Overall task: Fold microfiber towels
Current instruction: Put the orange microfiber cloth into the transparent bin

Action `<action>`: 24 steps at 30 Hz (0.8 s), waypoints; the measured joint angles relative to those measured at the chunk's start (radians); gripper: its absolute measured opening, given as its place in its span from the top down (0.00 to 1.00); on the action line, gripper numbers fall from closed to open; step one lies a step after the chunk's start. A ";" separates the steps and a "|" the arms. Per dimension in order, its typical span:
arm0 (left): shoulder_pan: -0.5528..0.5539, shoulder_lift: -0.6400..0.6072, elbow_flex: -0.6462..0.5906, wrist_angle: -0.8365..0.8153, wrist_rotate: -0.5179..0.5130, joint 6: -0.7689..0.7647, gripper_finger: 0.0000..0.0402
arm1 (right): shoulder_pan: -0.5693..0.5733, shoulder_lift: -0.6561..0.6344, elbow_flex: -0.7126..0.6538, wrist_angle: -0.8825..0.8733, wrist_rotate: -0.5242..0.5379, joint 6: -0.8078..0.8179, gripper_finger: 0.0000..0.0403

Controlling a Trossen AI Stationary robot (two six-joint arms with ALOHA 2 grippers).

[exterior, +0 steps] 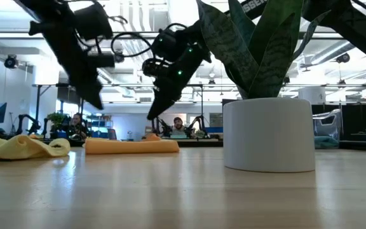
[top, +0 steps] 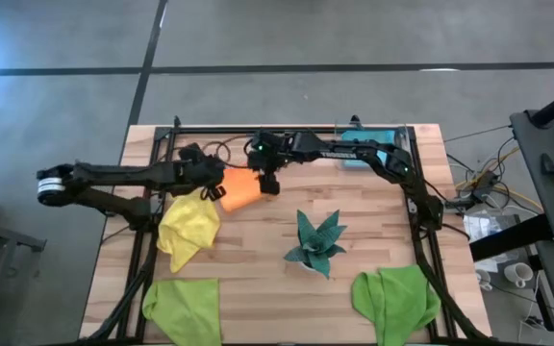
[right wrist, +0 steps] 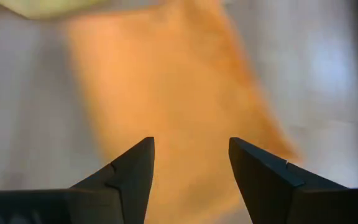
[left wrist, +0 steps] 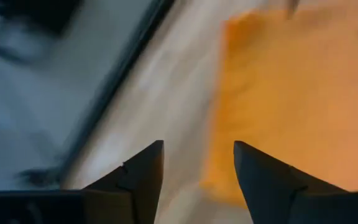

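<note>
A folded orange towel [top: 241,188] lies flat on the wooden table [top: 373,240], toward its far middle; in the low view it is a low flat strip [exterior: 132,146]. My left gripper [top: 215,189] hangs open over the towel's left edge [left wrist: 229,124], clear of it. My right gripper [top: 270,183] hangs open over the towel's right part [right wrist: 166,93], also clear. In the low view both grippers, left [exterior: 97,102] and right [exterior: 159,108], stand above the cloth. A crumpled yellow towel [top: 188,226] lies to the near left of the orange one.
Two lime green towels [top: 183,306] [top: 397,298] lie at the near left and near right. A light blue towel [top: 373,149] lies at the far right under my right arm. A spiky teal plant [top: 315,242] in a white pot [exterior: 269,133] stands mid-table.
</note>
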 joint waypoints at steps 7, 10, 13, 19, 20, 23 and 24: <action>0.002 -0.016 -0.208 0.389 0.208 -0.025 0.58 | 0.042 0.058 -0.067 0.085 -0.026 0.103 0.49; 0.001 0.039 -0.272 0.458 0.219 -0.031 0.59 | 0.041 0.070 -0.070 0.041 -0.023 0.108 0.49; -0.008 0.109 -0.297 0.505 0.325 -0.024 0.61 | 0.040 0.070 -0.069 -0.059 -0.023 0.106 0.49; -0.041 0.216 -0.267 0.626 0.424 0.005 0.62 | 0.039 0.050 -0.033 -0.240 -0.028 0.203 0.49; -0.042 0.221 -0.255 0.623 0.423 0.017 0.62 | 0.039 0.043 -0.025 -0.256 -0.031 0.244 0.49; -0.042 0.218 -0.224 0.623 0.419 0.024 0.62 | 0.031 0.005 -0.003 -0.274 -0.032 0.337 0.49; -0.042 0.213 -0.219 0.624 0.415 0.024 0.62 | 0.024 -0.008 0.004 -0.293 -0.032 0.371 0.49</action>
